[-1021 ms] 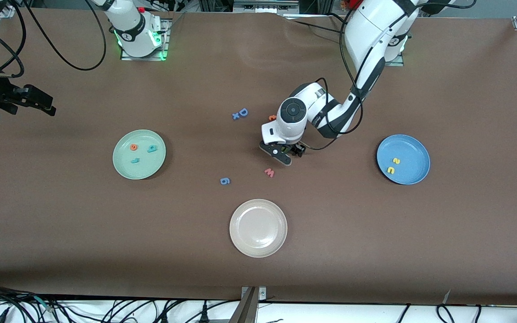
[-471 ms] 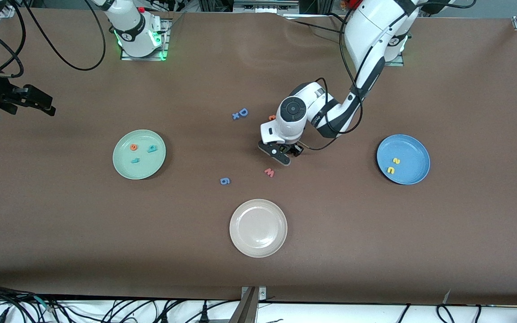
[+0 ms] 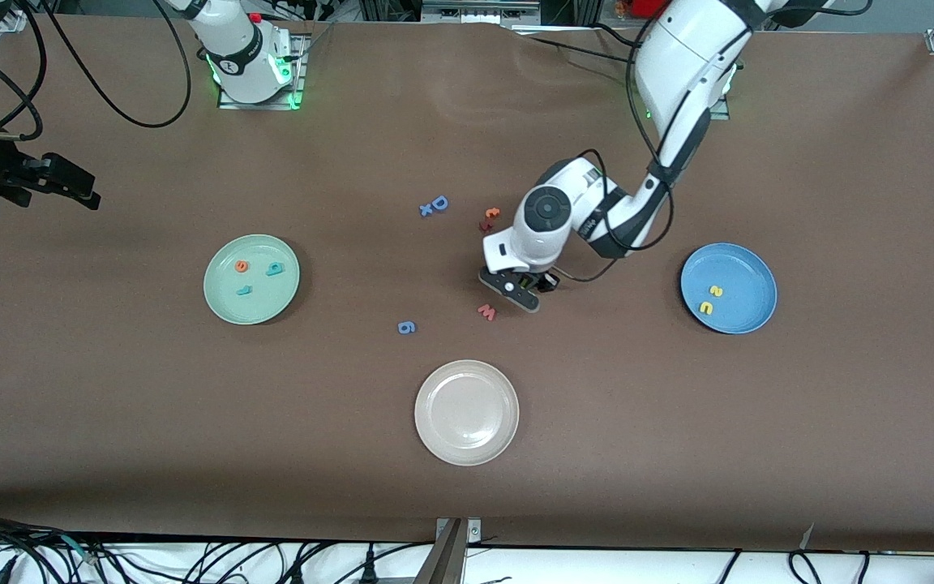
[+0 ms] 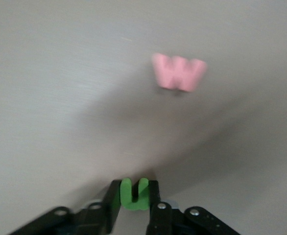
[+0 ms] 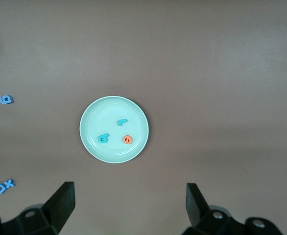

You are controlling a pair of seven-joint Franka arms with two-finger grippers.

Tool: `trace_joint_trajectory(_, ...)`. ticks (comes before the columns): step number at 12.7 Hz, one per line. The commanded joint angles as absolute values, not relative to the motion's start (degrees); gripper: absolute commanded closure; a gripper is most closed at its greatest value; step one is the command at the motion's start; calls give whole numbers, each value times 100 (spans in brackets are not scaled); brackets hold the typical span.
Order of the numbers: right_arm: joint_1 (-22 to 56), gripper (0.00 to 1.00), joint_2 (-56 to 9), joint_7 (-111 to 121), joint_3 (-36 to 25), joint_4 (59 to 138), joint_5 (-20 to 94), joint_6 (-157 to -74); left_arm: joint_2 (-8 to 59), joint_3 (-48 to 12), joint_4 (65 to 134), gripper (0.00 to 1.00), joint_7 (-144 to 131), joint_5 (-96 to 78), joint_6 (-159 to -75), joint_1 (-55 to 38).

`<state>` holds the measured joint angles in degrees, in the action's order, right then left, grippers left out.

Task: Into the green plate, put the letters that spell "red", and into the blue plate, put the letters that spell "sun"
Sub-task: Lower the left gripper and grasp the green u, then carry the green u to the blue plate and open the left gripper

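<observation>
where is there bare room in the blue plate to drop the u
The blue plate holds two yellow letters toward its nearer side; the half toward the arm bases is bare. Crowded: around the pink w, right by the left gripper, fingers shut on the green u.

Matt foam letters, smooth plates, flat brown table

The green "u" (image 4: 133,194) and pink "w" (image 4: 179,72) look like soft matt foam. The green plate (image 5: 92,142), blue plate (image 3: 747,272) and cream plate (image 3: 434,434) look like smooth plastic with a faint sheen. The brown table cover (image 3: 678,422) is matt; the left arm's shell (image 3: 682,49) is glossy white plastic.
</observation>
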<state>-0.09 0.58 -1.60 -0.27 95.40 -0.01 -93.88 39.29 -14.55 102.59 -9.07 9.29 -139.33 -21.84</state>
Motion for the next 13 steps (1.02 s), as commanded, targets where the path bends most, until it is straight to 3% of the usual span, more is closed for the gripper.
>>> trace_joint_trajectory(1,-61,0,18,-149,-9,9439,105,-9369,3701,-1582,10283,83,-249,1064,-13669,-1505)
trace_joint_trajectory(8,-53,0,18,-167,-9,9439,105,-9369,2945,-1775,10283,81,798,1063,-11807,-55)
trace_joint_trajectory(13,-44,0,18,-167,0,9439,105,-9369,2856,-1775,10432,79,1783,1063,-11470,974)
